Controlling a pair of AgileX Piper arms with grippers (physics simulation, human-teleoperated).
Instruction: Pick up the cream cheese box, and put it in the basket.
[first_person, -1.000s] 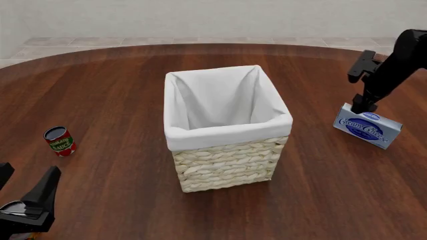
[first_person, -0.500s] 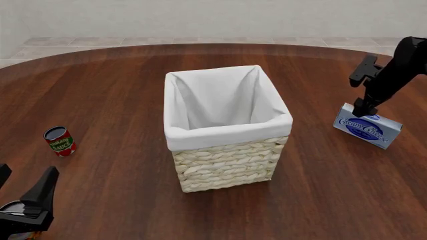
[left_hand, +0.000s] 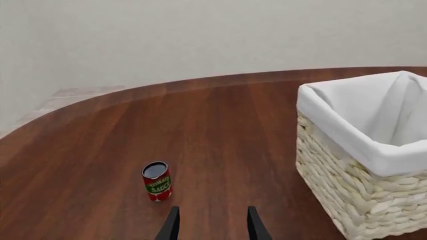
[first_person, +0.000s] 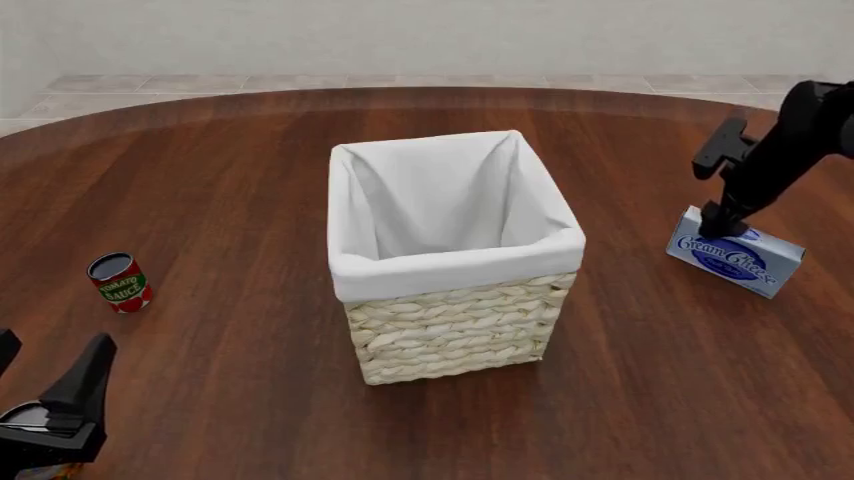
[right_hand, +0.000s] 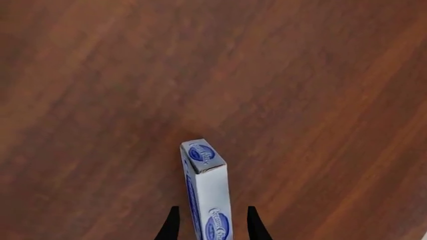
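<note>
The cream cheese box stands on its long edge on the table, to the right of the basket. In the right wrist view the cream cheese box lies between my right fingers, which straddle its top edge without closing on it. My right gripper points down onto the box's left end and is open. The basket is tall, woven, with a white liner, and also shows in the left wrist view. My left gripper is open and empty at the near left edge, far from both.
A small red tomato sauce can stands upright on the left of the table, just ahead of the left gripper; it also shows in the left wrist view. The round wooden table curves away at the far side.
My right gripper has come down a little further over the cream cheese box. The box, basket, can and left arm have not moved.
</note>
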